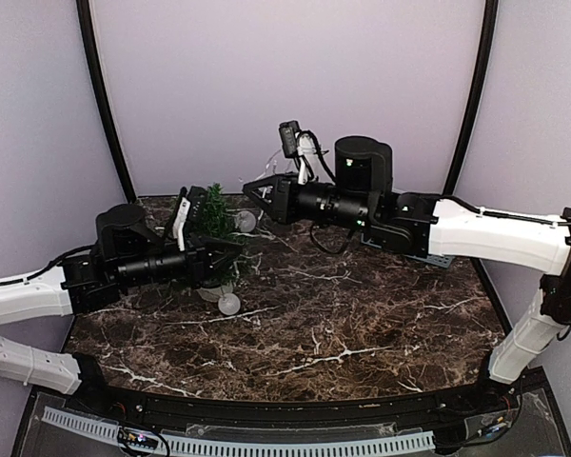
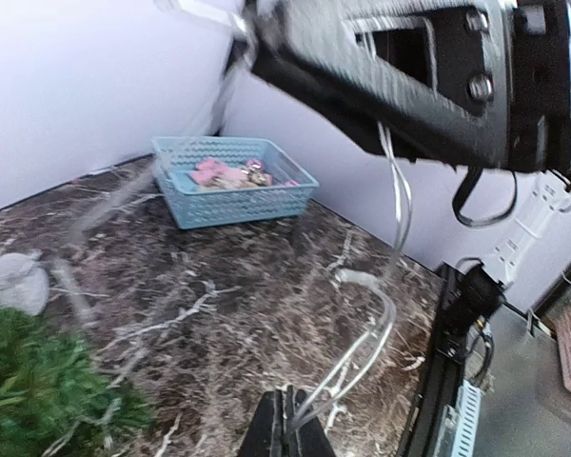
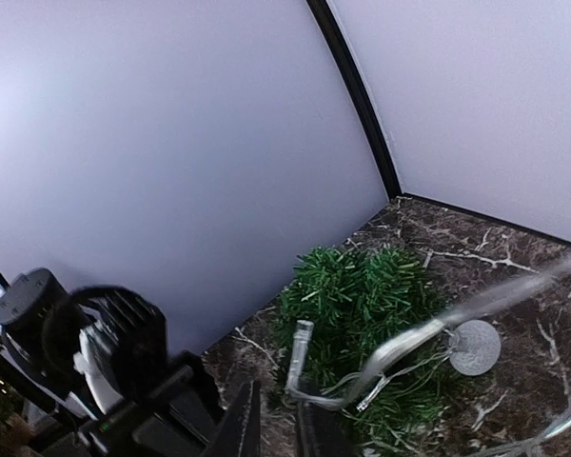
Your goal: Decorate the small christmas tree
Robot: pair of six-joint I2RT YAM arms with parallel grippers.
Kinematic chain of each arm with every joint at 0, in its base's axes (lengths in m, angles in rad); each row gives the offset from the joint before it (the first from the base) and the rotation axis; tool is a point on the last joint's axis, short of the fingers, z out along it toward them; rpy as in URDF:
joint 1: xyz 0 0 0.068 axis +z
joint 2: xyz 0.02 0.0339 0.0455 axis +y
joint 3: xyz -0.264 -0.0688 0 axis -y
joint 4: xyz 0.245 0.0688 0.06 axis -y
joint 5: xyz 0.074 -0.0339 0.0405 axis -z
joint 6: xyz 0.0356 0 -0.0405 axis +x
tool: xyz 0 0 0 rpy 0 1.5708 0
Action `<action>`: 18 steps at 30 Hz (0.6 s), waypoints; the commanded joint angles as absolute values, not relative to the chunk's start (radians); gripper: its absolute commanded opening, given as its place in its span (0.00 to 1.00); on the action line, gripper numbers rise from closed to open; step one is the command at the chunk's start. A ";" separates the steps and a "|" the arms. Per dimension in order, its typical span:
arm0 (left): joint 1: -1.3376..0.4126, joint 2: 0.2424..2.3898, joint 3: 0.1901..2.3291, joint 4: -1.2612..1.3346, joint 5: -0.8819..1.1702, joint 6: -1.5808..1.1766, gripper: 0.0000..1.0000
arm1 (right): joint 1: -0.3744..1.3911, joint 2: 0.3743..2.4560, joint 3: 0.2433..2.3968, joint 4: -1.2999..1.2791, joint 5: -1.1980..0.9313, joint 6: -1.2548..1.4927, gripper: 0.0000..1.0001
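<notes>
The small christmas tree (image 1: pixel 214 215) stands at the back left of the marble table; its green needles show in the left wrist view (image 2: pixel 33 390) and the right wrist view (image 3: pixel 362 305). A clear light string (image 2: pixel 385 319) runs up from my left gripper (image 2: pixel 290 430), which is shut on its strands just right of the tree (image 1: pixel 226 255). My right gripper (image 3: pixel 278 428) hovers above and behind the tree (image 1: pixel 249 188), jaws a narrow gap apart with nothing between them. The string's bulb end (image 3: pixel 300 354) loops past the tip of one finger (image 3: pixel 316 433).
A silver bauble (image 1: pixel 246 221) lies by the tree, also seen in the wrist views (image 3: pixel 474 347) (image 2: pixel 19 283). Another bauble (image 1: pixel 228 304) lies on the table in front of the tree. A blue basket (image 2: pixel 266 202) of ornaments sits at the back right, under the right arm (image 1: pixel 495 233).
</notes>
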State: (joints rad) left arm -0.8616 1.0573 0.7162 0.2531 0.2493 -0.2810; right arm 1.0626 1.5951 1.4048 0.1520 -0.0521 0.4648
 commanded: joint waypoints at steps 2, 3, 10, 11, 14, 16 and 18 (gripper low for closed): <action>-0.862 0.865 0.701 -0.059 -0.140 -0.307 0.00 | 1.071 1.539 1.373 0.141 0.063 0.416 0.30; -0.859 0.822 0.699 -0.085 -0.169 -0.310 0.00 | 1.069 1.534 1.368 0.136 0.075 0.411 0.36; -0.843 0.653 0.718 -0.319 -0.350 -0.345 0.00 | 1.044 1.496 1.334 0.126 0.119 0.397 0.69; -0.841 0.640 0.722 -0.336 -0.358 -0.357 0.00 | 1.042 1.489 1.327 0.129 0.123 0.397 0.69; -0.840 0.598 0.731 -0.424 -0.390 -0.382 0.00 | 1.034 1.478 1.317 0.135 0.136 0.393 0.69; -0.841 0.587 0.749 -0.496 -0.421 -0.409 0.00 | 1.033 1.474 1.316 0.134 0.147 0.388 0.70; -0.839 0.577 0.786 -0.583 -0.484 -0.450 0.00 | 1.031 1.473 1.316 0.133 0.153 0.385 0.70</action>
